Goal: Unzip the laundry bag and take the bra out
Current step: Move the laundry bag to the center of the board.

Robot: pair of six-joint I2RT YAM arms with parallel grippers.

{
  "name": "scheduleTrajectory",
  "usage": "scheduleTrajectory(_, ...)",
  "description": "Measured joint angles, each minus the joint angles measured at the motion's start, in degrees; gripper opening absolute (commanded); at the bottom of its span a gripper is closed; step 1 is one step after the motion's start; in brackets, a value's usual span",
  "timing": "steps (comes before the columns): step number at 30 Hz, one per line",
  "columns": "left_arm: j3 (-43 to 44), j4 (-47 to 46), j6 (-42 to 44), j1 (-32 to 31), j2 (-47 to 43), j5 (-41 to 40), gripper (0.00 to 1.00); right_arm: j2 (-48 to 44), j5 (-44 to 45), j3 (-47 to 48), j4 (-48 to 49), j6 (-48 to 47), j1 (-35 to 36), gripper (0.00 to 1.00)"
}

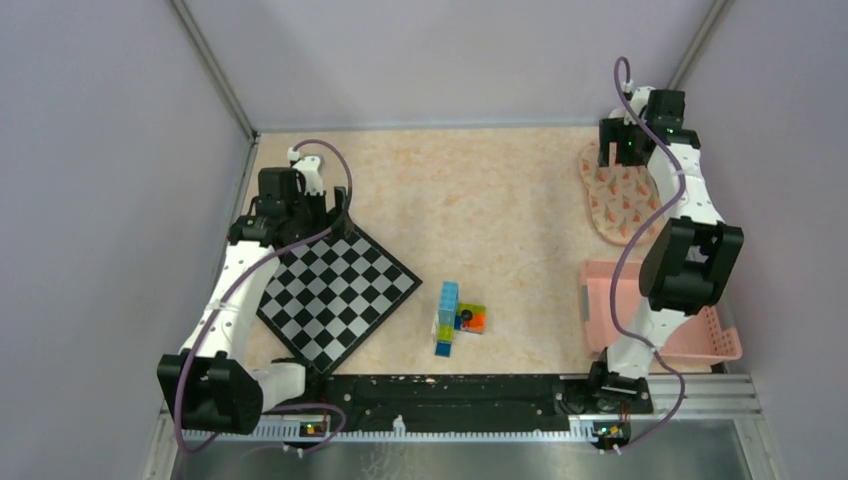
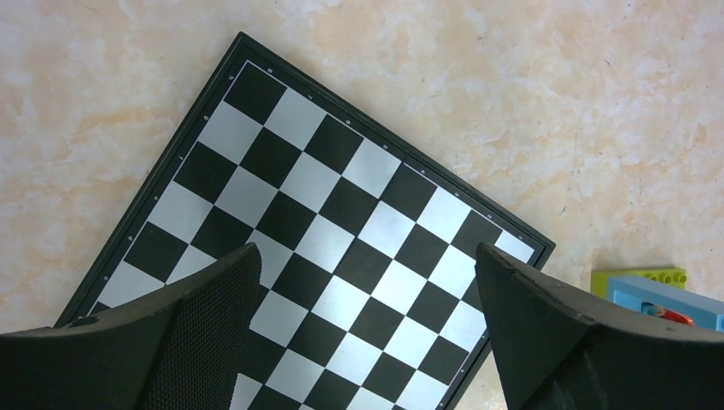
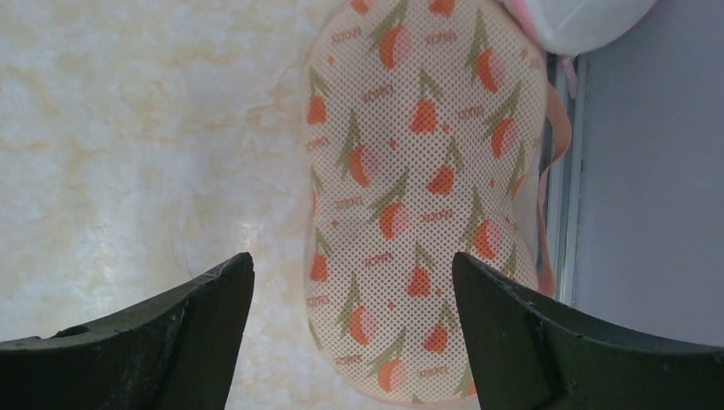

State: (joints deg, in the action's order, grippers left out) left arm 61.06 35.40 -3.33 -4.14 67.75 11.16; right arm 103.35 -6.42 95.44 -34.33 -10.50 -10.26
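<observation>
- The laundry bag [image 3: 418,196] lies flat at the counter's [image 1: 480,200] far right edge, beside the wall. It is mesh, so probably light and limp, and likely to bunch or slide unless pinned.
- No zip pull shows; the pink-trimmed edge [image 3: 551,213] is the likeliest place for it.
- The right arm [image 1: 680,190] reaches out with its wrist down over the bag, jaws wide and empty.
- The left arm [image 1: 235,290] hangs over the chessboard [image 2: 324,239], jaws wide and empty.

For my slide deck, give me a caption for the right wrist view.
Open right gripper hovering over the tulip-print mesh laundry bag on the marble-look table.
</observation>
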Motion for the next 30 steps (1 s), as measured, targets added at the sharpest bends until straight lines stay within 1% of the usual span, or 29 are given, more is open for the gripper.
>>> scheduleTrajectory(3, 0.0, -0.07, 0.0, 0.11, 0.0, 0.13, 0.99, 3.06, 1.42, 0.09, -1.42, -1.53, -0.02, 0.85)
scheduleTrajectory(7, 0.0, -0.48, 0.04, 0.15, 0.0, 0.98, 0.99, 4.81, 1.84, -0.98, -4.24, -3.8, -0.02, 0.85)
scheduleTrajectory(13, 0.0, -0.72, 0.42, 0.15, 0.13, 1.25, 0.99, 8.94, -0.26, -1.27, -5.99, -5.57, -0.39, 0.84)
scheduleTrajectory(18, 0.0, -0.72, 0.98, 0.15, 0.22, 1.22, 0.99, 14.93, -3.48, -2.89, -5.95, -5.66, -0.52, 0.84)
scheduleTrajectory(20, -0.07, -0.79, 1.49, 0.15, 0.13, 1.2, 0.99, 15.21, -5.25, -5.57, -5.62, -5.33, -0.26, 0.84)
scheduleTrajectory(25, -0.96, -1.09, 2.58, 0.15, -1.29, 1.16, 0.99, 14.43, -8.87, -7.76, -2.99, -3.96, 1.27, 0.83)
scheduleTrajectory(30, -0.96, -1.16, 3.67, 0.15, -1.81, 1.11, 0.99, 14.32, -15.19, -8.44, -0.15, -2.51, 6.23, 0.83)
